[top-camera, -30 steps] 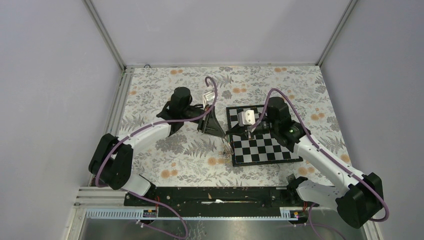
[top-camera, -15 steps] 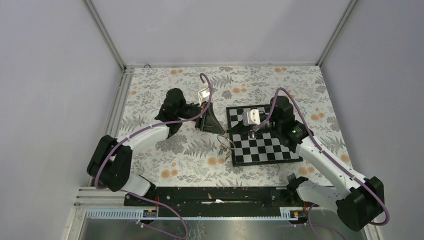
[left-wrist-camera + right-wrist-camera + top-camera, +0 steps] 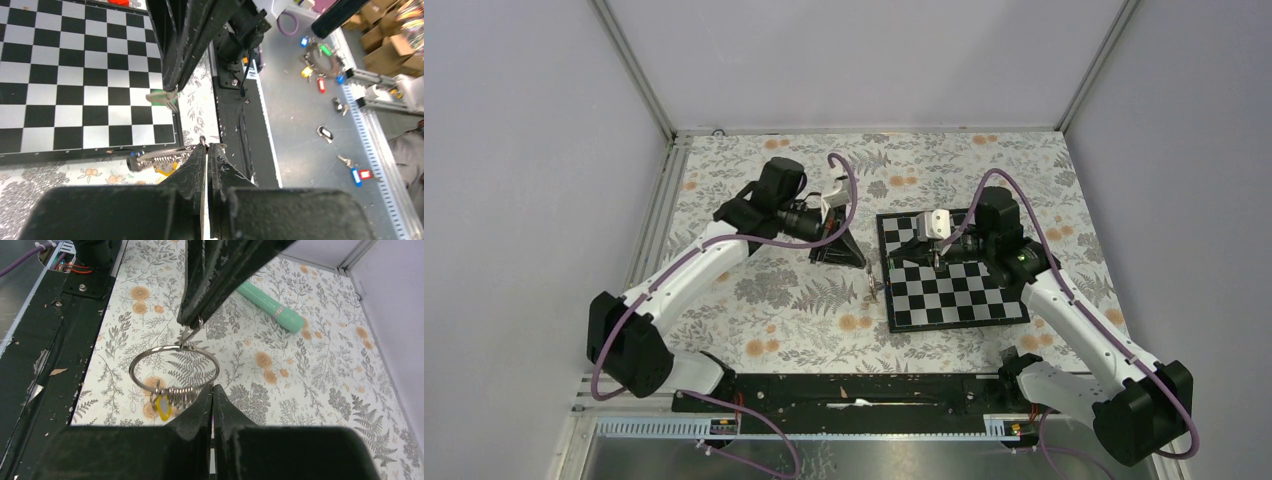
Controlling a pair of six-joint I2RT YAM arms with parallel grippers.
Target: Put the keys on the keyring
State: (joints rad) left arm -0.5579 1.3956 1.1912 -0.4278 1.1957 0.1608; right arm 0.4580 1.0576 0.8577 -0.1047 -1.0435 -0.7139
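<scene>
**Item: keyring** (image 3: 175, 392). A thin silvery wire ring, round and whole, with a tight bunch of small silvery loops gathered at its lower edge. A yellow key head (image 3: 162, 407) hangs below that bunch. In the left wrist view the ring shows edge-on, with a speck of blue at one end.

**Location:** held up over the floral cloth (image 3: 794, 320), just beside the near left corner of the chessboard (image 3: 954, 295).

**Held by:** the left gripper (image 3: 206, 146), jaws pressed together on a small link at the ring's top edge.

**Item: green-headed key** (image 3: 161, 97). Small, with a green head and a pale metal blade.

**Held by:** the right gripper (image 3: 212, 386), jaws closed narrow on the key, its tips a short way off from the ring.

**Nearby:** a teal stick (image 3: 270, 305) lying on the cloth, well apart from the ring.
</scene>
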